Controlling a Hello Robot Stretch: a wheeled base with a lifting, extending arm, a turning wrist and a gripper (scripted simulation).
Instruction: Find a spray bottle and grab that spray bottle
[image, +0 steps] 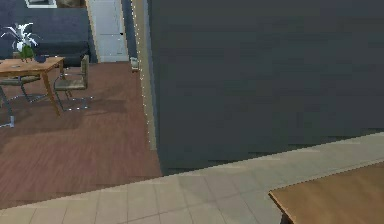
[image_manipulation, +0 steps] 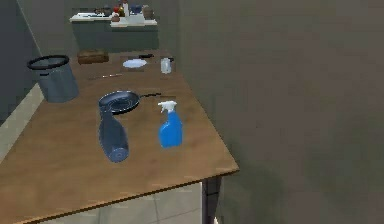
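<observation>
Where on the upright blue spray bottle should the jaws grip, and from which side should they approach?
Probably the blue body of the spray bottle, just under its white trigger head: it stands upright, and the head would stop slipping. Come from the arm side view's right, where the table is bare; a bluish glass and dark pan crowd its left.

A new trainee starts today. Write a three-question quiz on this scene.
1. True or false: the spray bottle stands upright on the table.
2. Which also lies on that table? A) pan B) laptop C) teapot
3. Fill in: the forward view's door is ____.
Key: 1 true; 2 A; 3 white.
</observation>
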